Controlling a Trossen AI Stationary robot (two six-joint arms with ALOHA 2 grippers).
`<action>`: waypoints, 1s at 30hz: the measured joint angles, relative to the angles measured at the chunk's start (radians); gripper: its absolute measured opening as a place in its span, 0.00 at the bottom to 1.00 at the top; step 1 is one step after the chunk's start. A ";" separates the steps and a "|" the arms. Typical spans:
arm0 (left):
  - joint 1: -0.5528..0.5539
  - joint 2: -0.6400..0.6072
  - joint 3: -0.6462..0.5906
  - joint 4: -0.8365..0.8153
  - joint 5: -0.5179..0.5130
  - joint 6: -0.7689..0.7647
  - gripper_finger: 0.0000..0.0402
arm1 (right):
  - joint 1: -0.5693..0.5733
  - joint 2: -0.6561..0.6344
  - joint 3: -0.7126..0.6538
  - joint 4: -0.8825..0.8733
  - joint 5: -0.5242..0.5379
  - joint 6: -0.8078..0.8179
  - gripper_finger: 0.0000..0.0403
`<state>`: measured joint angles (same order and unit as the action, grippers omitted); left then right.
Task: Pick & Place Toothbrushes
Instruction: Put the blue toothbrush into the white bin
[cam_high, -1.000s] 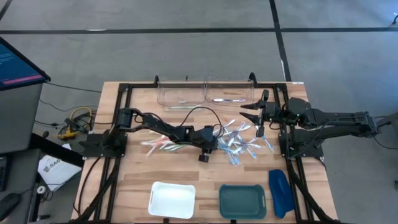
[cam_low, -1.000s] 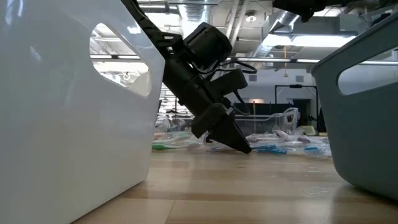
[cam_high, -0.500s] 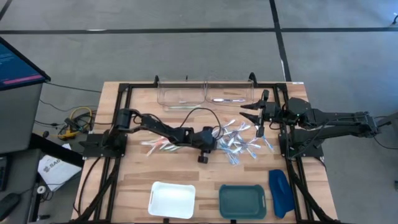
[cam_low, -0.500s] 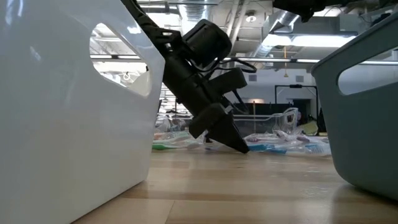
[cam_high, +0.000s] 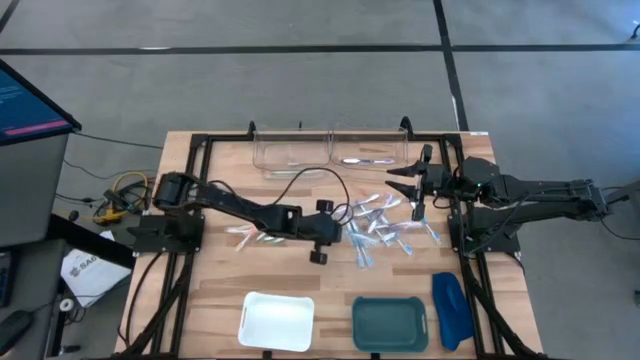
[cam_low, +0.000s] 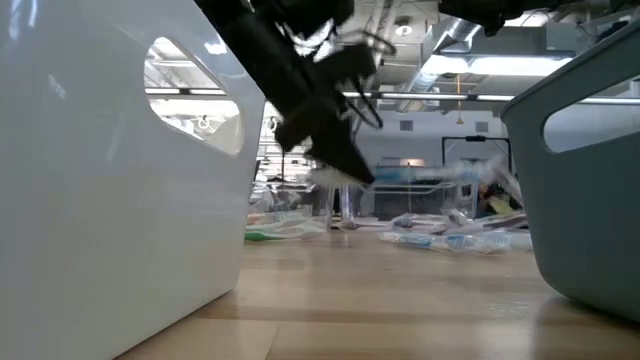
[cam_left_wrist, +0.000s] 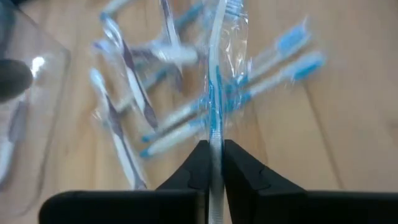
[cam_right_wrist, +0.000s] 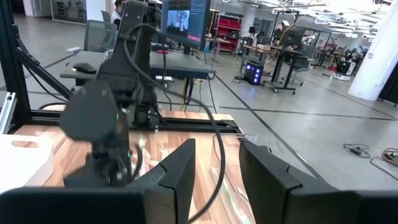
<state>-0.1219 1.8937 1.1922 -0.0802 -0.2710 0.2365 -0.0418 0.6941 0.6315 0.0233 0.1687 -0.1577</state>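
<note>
Okay, your left gripper had its fingers clamped on one blue wrapped toothbrush, lifted off the bench above the pile. Right gripper waited near the clear bins, fingers apart, empty. Next, I'd judge: carry it to a tray.

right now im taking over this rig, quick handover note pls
Left gripper: jaws shut on a clear-wrapped blue toothbrush, lifted off the pile at mid-table.
Right gripper: jaws apart, holding nothing, waiting above the table's far right side.
Toothbrushes: blue and clear-wrapped pile at table centre; pink and green ones lie to its left.
Containers: white bin and teal bin at the near edge look empty; clear tray at the far edge holds something pale.
Done: one brush picked. Left: place it, then clear the rest.
</note>
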 joint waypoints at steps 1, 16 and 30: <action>-0.002 -0.016 0.000 -0.005 0.000 -0.004 0.04 | 0.000 0.000 0.000 0.000 0.000 0.000 0.29; -0.012 -0.079 0.001 -0.012 0.001 -0.017 0.04 | 0.000 0.000 0.000 0.007 0.000 0.000 0.29; -0.012 -0.079 0.002 -0.011 0.005 -0.035 0.04 | 0.000 0.000 0.000 0.007 0.000 0.000 0.29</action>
<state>-0.1337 1.8145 1.1938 -0.0908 -0.2665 0.2012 -0.0418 0.6937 0.6315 0.0303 0.1686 -0.1576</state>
